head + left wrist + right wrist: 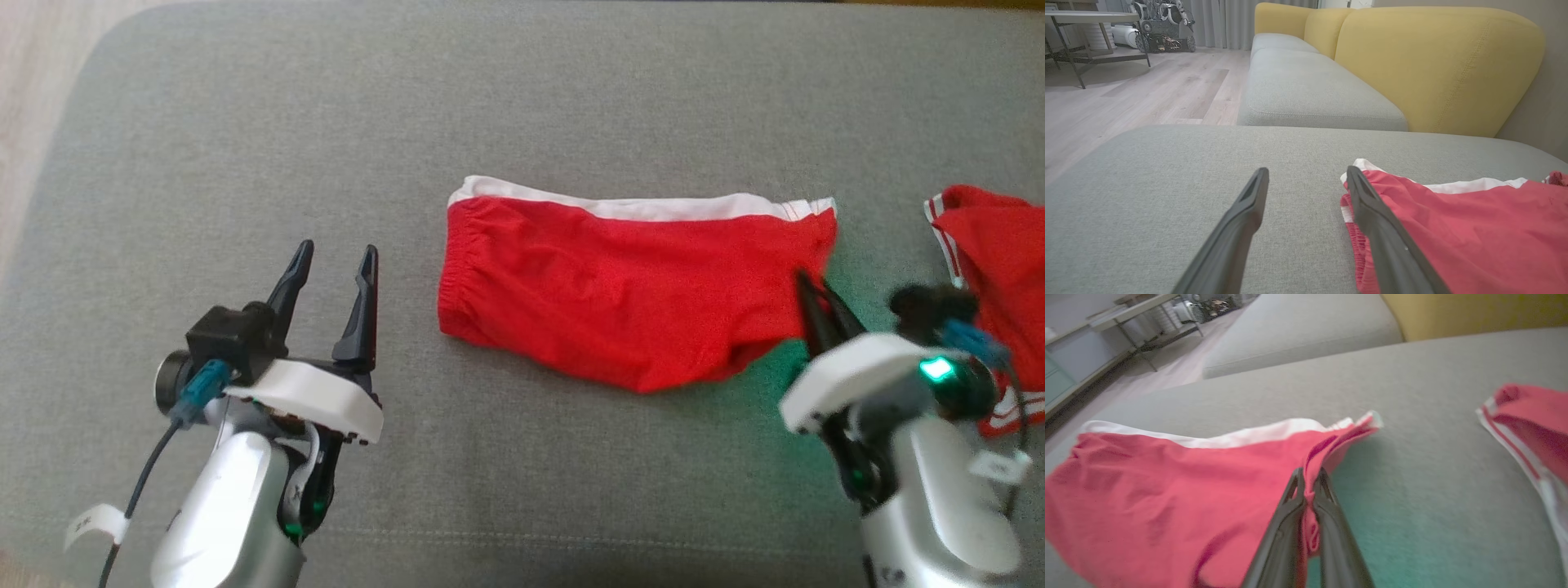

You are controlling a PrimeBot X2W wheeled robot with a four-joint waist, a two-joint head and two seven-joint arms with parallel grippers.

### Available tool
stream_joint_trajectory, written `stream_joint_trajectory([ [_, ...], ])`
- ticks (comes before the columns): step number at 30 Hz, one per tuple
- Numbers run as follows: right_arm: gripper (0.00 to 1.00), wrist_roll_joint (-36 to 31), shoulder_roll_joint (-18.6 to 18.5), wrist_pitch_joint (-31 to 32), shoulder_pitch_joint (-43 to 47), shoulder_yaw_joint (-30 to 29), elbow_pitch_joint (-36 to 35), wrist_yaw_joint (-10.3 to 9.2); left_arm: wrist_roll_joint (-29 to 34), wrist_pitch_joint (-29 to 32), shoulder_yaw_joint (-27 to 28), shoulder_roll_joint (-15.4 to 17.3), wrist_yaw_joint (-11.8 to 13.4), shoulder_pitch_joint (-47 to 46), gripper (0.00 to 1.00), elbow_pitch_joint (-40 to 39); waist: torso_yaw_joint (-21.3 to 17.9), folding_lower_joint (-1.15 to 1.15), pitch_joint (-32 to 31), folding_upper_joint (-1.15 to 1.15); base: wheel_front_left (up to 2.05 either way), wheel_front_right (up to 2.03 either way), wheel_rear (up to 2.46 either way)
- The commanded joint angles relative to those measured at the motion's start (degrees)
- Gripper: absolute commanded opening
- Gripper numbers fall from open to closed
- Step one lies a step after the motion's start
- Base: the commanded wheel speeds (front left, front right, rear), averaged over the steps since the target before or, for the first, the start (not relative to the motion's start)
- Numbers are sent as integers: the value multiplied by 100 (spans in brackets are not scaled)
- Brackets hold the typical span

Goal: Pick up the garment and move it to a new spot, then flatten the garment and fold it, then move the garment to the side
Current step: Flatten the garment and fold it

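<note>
The red shorts, with a white band along the far edge, lie spread across the middle of the grey sofa cushion.

Right gripper: clenched on the right-hand edge of the red shorts. In the right wrist view a fold of red fabric is pinched between the two fingers and lifted slightly off the cushion.

Left gripper: released, jaws spread wide, nothing between them. It hovers over bare cushion just left of the shorts' elastic end; in the left wrist view its right finger overlaps that end.

A second red garment, with white stripes, lies on the cushion at the far right, apart from the shorts.

A yellow backrest rises behind the cushion.
</note>
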Motion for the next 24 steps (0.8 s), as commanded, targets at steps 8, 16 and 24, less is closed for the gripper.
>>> stream_joint_trajectory([
  [8,0,375,-2,526,-988,1366,-523,-5,-4,58,69,132,41,-95,100,-219,442,0,-244,0,0,0,0],
  [16,0,1136,-2,362,-1602,2321,312,-5,-11,96,-60,81,19,-99,100,-226,859,0,-241,0,0,0,0],
  [24,0,1887,-2,-79,-2019,3378,1183,-5,-43,59,-90,50,33,-166,100,-197,1032,0,-79,0,0,0,0],
])
